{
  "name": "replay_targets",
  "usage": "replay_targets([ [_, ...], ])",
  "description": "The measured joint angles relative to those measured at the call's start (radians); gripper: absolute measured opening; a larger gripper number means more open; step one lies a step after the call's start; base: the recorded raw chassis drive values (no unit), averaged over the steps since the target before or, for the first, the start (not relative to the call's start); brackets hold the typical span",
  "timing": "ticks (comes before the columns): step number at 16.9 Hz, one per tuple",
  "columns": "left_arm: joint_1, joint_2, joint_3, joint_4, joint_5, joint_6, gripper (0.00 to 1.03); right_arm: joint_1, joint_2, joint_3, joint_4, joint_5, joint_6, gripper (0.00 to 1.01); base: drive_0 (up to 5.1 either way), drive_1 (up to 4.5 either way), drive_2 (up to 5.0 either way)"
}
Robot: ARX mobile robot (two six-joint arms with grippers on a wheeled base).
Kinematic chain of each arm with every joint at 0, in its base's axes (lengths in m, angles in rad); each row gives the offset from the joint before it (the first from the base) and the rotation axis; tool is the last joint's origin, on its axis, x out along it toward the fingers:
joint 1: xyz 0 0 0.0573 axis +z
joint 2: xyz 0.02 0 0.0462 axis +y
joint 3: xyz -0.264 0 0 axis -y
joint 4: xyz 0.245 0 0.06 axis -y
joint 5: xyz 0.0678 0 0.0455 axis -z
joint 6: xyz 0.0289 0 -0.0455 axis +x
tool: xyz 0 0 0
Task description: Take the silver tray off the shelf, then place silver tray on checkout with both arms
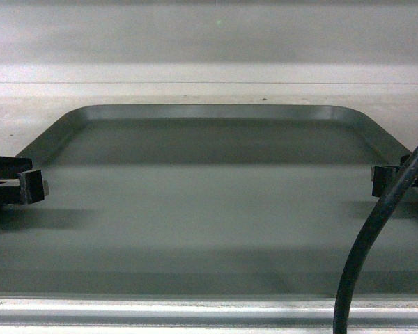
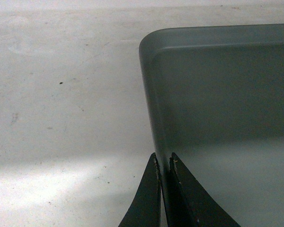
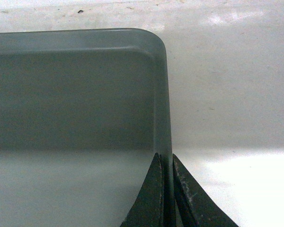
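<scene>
The left gripper (image 1: 35,186) is matte black and blocky, with squared edges; a small pale metal stub juts from its inner face, just inside the jaws. The right gripper (image 1: 380,182) is the same dull black, a square block partly hidden behind a thick black cable (image 1: 376,229), smooth and round, which curves down just in front of those jaws to the lower edge of the head view. In the wrist views each gripper's fingers (image 2: 149,198) are flat black blades tapering to narrow tips. Small pale chips and scuffs mark the tips and inner edges, and the right gripper's fingers (image 3: 191,201) carry faint light speckles.
</scene>
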State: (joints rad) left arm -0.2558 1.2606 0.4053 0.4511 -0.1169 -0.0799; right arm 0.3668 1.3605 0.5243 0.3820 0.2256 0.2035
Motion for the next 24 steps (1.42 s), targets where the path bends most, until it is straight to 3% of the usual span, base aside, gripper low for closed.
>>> replay_targets([
  [2,-0.040,-0.008,0.000,-0.012,-0.043,-0.011,0.04,0.000,-0.005,0.000,-0.006,0.019,-0.011,0.03,0.0,0.00,0.0],
  [3,-0.078,-0.039,0.000,-0.059,-0.101,-0.026,0.04,0.000,-0.042,0.002,-0.042,0.025,-0.014,0.03,0.0,0.00,0.0],
  [4,-0.087,-0.068,0.002,-0.099,-0.117,-0.025,0.04,0.000,-0.080,0.021,-0.089,0.024,-0.021,0.03,0.0,0.00,0.0],
  [14,-0.087,-0.136,0.050,-0.162,-0.124,0.005,0.04,0.000,-0.147,0.069,-0.190,0.020,-0.020,0.03,0.0,0.00,0.0],
  [16,-0.111,-0.224,0.114,-0.256,-0.157,0.060,0.04,-0.010,-0.218,0.129,-0.325,0.001,-0.007,0.03,0.0,0.00,0.0],
  [20,-0.151,-0.288,0.158,-0.378,-0.198,0.061,0.04,-0.021,-0.285,0.187,-0.458,-0.036,-0.005,0.03,0.0,0.00,0.0],
  [24,-0.154,-0.293,0.158,-0.391,-0.200,0.061,0.04,-0.023,-0.285,0.187,-0.469,-0.043,-0.001,0.03,0.0,0.00,0.0],
])
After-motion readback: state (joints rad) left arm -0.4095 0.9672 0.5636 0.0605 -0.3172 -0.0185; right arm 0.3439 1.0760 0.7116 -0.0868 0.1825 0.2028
